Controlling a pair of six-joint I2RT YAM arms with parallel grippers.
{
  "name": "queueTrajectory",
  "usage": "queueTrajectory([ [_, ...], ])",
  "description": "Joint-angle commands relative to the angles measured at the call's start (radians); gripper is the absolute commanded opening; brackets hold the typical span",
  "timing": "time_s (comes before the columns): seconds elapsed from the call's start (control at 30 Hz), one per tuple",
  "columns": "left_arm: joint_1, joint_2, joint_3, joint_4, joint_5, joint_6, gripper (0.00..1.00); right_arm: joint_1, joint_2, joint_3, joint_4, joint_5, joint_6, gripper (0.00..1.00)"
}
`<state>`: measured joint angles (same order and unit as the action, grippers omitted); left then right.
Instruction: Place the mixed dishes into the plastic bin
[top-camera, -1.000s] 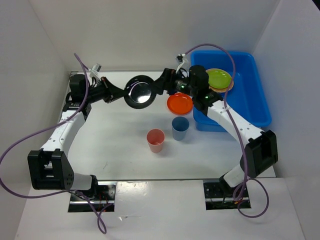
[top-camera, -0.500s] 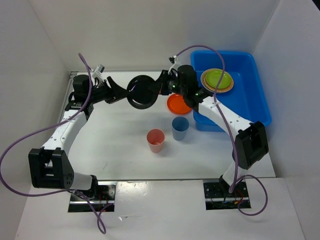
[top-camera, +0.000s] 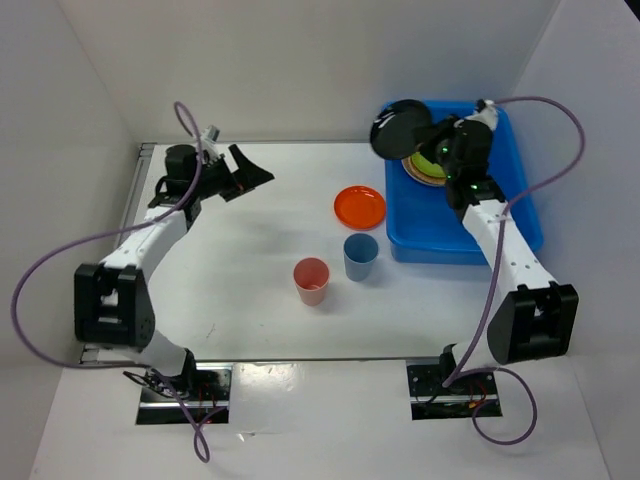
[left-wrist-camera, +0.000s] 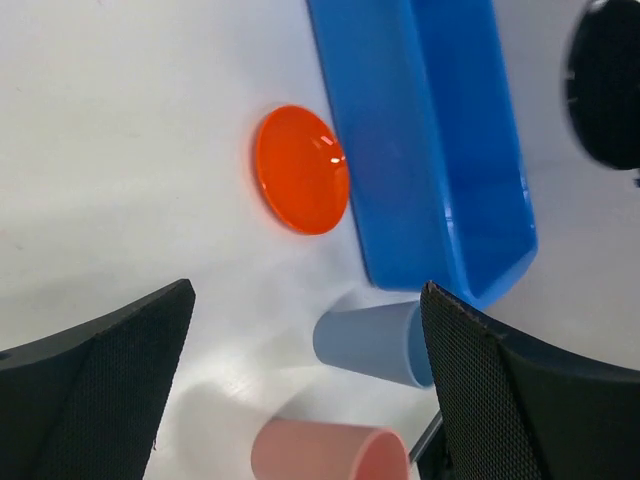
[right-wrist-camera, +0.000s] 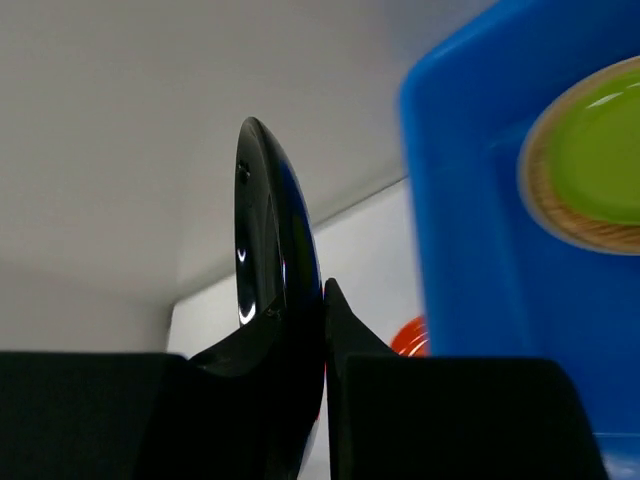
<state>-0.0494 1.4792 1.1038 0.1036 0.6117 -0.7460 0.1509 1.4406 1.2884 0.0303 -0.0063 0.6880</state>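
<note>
Right jaws clenched on black plate (top-camera: 398, 128), held on edge over far-left corner of blue bin (top-camera: 428, 232); lime plate (right-wrist-camera: 598, 150) lies inside. Left jaws spread wide, empty. Orange plate (top-camera: 359, 207), blue cup (top-camera: 360, 256) and pink cup (top-camera: 311, 281) sit on the surface (top-camera: 240, 250) beside the bin.

A large deep bright blue plastic bin (top-camera: 524, 200) sits at the far right corner of the bench (top-camera: 240, 250). Inside, toward its far end, a lime green round plate (right-wrist-camera: 600, 150) lies flat on a round tan woven tray (right-wrist-camera: 590, 232). A glossy black round plate (top-camera: 398, 127) is pinched on edge in the right pincer (top-camera: 422, 132) over the bin's far left corner. A small orange round plate (top-camera: 359, 207) lies flat just beside the bin's left wall. A blue plastic cup (top-camera: 360, 256) and a pink plastic cup (top-camera: 311, 280) stand upright mid-bench, side by side.
</note>
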Motion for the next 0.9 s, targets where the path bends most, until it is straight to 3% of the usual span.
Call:
queueTrajectory([
  [0.0,-0.062,0.173,0.059,0.073,-0.026,-0.003,1.0,-0.111,-0.034,-0.081,0.106,0.115,0.109,0.0],
  [0.27,-0.132,0.495,0.211,0.168,-0.087,-0.003,1.0,-0.33,0.182,-0.115,0.232,0.069,0.218,0.0],
  [0.63,-0.208,0.727,0.424,0.168,-0.087,0.016,1.0,-0.34,0.617,0.178,0.243,0.055,0.251,0.0],
  [0.8,-0.228,0.78,0.461,0.159,-0.089,0.025,1.0,-0.34,0.669,0.207,0.243,0.066,0.274,0.0],
  [0.87,-0.228,0.808,0.472,0.159,-0.075,0.025,1.0,-0.34,0.693,0.245,0.217,0.066,0.265,0.11],
])
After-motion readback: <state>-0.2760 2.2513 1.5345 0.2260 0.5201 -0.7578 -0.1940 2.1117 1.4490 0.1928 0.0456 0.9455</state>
